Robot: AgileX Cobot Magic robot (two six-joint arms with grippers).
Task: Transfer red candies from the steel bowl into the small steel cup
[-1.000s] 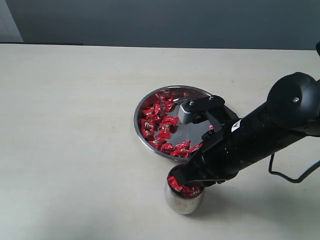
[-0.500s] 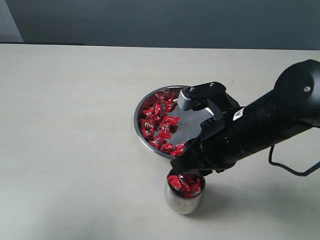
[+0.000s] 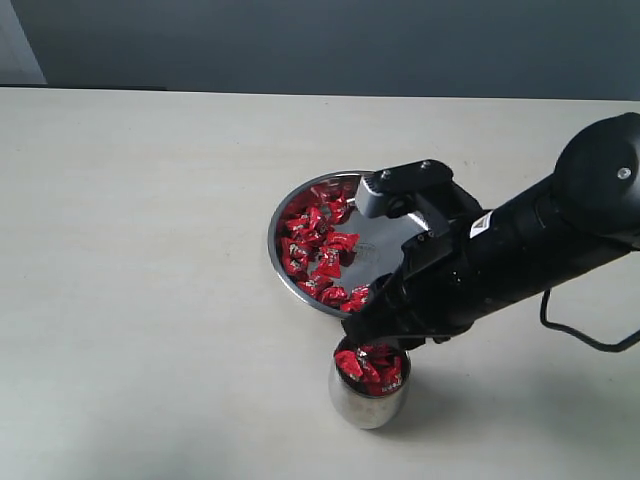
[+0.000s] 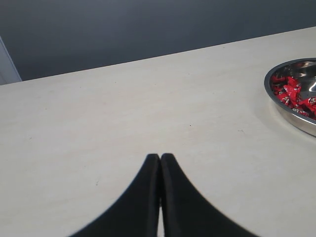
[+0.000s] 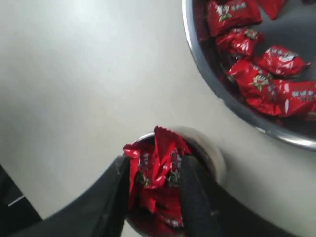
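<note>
The steel bowl (image 3: pixel 275 250) holds several red candies (image 3: pixel 315 245), mostly along its left side. In front of it stands the small steel cup (image 3: pixel 368 408), heaped with red candies (image 3: pixel 372 370). My right gripper (image 3: pixel 366 349) hangs just above the cup's mouth. In the right wrist view its fingers (image 5: pixel 117 182) stand apart on either side of the topmost candies (image 5: pixel 158 160), which rest on the heap in the cup (image 5: pixel 216 154). The bowl's rim (image 5: pixel 222 94) is close by. My left gripper (image 4: pixel 160 157) is shut, empty, over bare table far from the bowl (image 4: pixel 296 121).
The pale tabletop (image 3: pixel 150 280) stretches wide to the left of bowl and cup. My right arm (image 3: pixel 520 250) crosses over the bowl's right half. A black cable (image 3: pixel 585 335) hangs from the arm at the right. A dark wall (image 3: pixel 320 40) closes the far edge.
The right gripper's jaws have spread wider over the cup and the arm has lifted slightly. The left gripper shows only now.
</note>
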